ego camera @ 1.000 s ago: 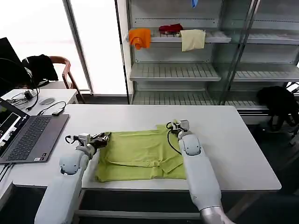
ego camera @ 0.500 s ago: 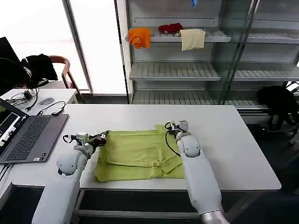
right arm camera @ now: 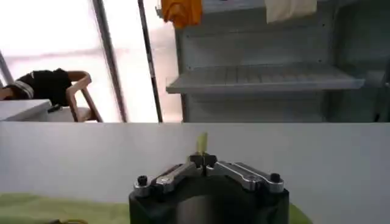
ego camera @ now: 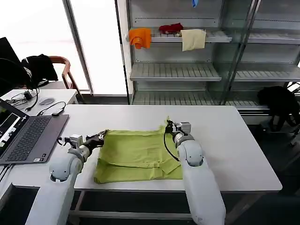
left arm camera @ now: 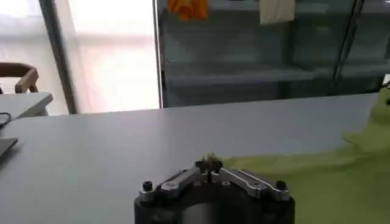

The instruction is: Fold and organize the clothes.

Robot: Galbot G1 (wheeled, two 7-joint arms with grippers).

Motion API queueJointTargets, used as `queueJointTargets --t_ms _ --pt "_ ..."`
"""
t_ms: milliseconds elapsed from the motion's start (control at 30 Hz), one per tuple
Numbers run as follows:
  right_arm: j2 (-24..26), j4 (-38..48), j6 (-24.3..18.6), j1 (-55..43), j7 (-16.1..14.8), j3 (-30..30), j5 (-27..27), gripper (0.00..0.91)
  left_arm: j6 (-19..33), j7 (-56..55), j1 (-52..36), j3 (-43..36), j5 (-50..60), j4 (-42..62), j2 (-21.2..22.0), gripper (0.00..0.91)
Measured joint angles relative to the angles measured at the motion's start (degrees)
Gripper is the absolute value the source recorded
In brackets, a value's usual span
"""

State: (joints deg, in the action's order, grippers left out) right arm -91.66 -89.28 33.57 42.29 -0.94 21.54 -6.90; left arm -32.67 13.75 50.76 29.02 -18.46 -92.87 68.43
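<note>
On the white tabletop (ego camera: 234, 140), both grippers, left (ego camera: 99, 138) and right (ego camera: 168, 125), fingers pinching the far corners of the lime yellow-green cotton T-shirt (ego camera: 136, 154), have drawn back toward the robot, lifting the far edge for a fold.

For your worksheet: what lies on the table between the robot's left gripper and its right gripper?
The lime T-shirt spans the stretch between the left gripper and right gripper, seen in the head view.

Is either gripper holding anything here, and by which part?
Both pinch the T-shirt: left gripper at its far left corner, right gripper at its far right corner, lifted slightly off the table.
</note>
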Motion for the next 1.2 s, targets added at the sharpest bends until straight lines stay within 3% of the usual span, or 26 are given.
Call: queueJointTargets --t_ms 700,1200 --pt "6.56 -19.49 -0.14 20.01 -0.92 3.15 -3.5 0.0 1.16 4.22 13.51 5.73 -4.64 -11.68 -1.8 0.01" --pt "7.57 -25.4 -0.26 26.82 -1.26 3.82 -3.72 0.0 1.6 5.05 20.09 7.22 -4.03 -16.13 -1.17 0.02"
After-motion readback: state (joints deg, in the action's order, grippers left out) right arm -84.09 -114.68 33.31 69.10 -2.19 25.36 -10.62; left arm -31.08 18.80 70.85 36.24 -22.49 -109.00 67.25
